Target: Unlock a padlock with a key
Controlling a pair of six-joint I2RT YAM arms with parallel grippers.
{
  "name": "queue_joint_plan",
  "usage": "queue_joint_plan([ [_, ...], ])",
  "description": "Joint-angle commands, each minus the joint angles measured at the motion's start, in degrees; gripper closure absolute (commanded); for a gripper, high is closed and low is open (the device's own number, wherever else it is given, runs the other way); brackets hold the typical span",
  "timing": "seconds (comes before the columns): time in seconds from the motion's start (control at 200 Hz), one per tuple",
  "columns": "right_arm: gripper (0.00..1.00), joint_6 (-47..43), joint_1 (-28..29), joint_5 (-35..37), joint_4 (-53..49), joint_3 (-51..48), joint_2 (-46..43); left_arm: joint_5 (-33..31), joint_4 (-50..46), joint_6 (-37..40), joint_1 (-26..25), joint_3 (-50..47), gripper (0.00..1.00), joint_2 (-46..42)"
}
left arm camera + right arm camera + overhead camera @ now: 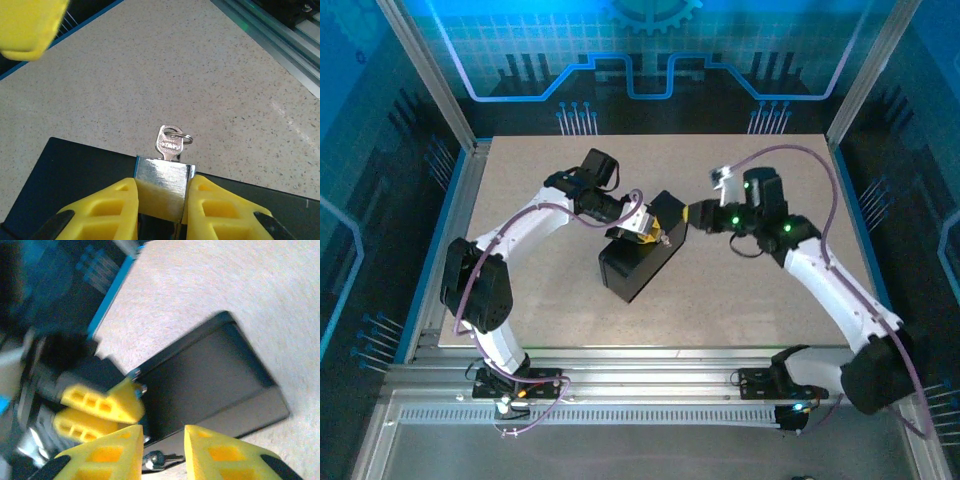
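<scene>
Close to the arm bases, the table [750,300] is pale and speckled. A bit farther in, a black box [632,272] lies flat on it, turned at a slant. The left gripper [640,228] hangs over the middle of the box. Its yellow fingers [107,212] squeeze the padlock [162,177] from both sides, so the little shiny lock sits tight between them, above the box lid. The key [169,142] sticks out of the end of the lock that points away from the gripper. It is small and silver, and a thin ring [185,137] goes through its head. Just past the key is the right gripper [162,437]. It points at the left gripper, tip to tip. Its two fingers stand apart with a gap between them. A small silver bit [156,458] shows low in that gap, but it is too blurry to tell if a finger touches it. Behind both grippers, the table runs on to its far edge.
</scene>
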Motion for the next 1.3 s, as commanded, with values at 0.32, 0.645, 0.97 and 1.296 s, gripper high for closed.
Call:
queue_joint_plan([
  [0.32, 0.67, -53.77, 9.88, 13.65, 27.12, -19.02, -3.96, 5.62, -4.75, 2.46, 0.39, 3.51, 0.87, 1.18],
  [0.645, 0.67, -58.13, 15.28, 20.33, 32.51, -20.12, -3.56, 5.59, -6.40, 3.28, 0.38, 4.24, 0.87, 1.47],
  [0.97, 0.68, -60.96, 19.38, 21.62, 28.16, -19.34, -4.70, 5.73, -6.58, 3.29, 0.38, 4.30, 0.87, 1.35],
  [1.296, 0.73, -61.85, 22.35, 23.72, 30.69, -19.19, -3.66, 6.56, -7.88, 3.73, 0.49, 4.74, 0.87, 1.63],
])
